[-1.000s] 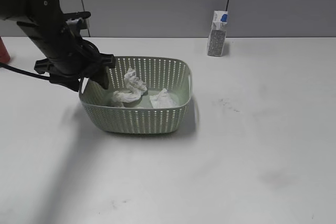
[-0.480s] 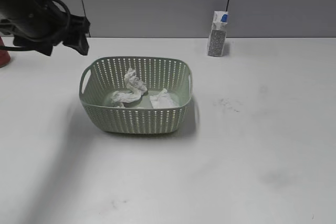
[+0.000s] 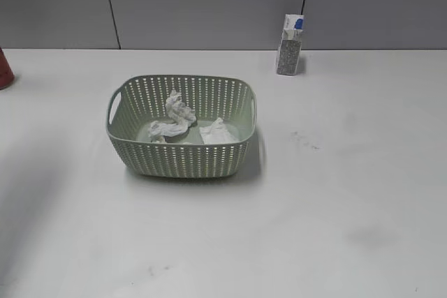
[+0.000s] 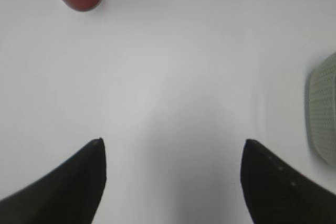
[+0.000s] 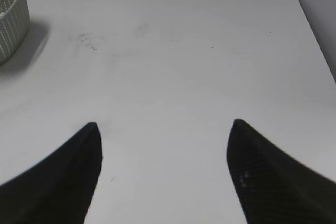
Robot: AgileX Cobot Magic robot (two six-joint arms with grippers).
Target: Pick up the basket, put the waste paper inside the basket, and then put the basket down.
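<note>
Above bare table (image 4: 173,77), left claw (image 4: 173,156) agape.

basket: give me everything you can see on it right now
The basket is pale sage-green, plastic-looking and rectangular with rounded corners, slotted perforated walls and a cut-out handle at each short end. It sits upright and level on the white table, left of centre in the exterior view. Crumpled white waste paper lies inside on its floor. No gripper touches it; only its edge shows in each wrist view.

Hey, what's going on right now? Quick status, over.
Both end effectors open, empty, clear of everything. Basket down on table, waste paper inside. Nothing in the way.
</note>
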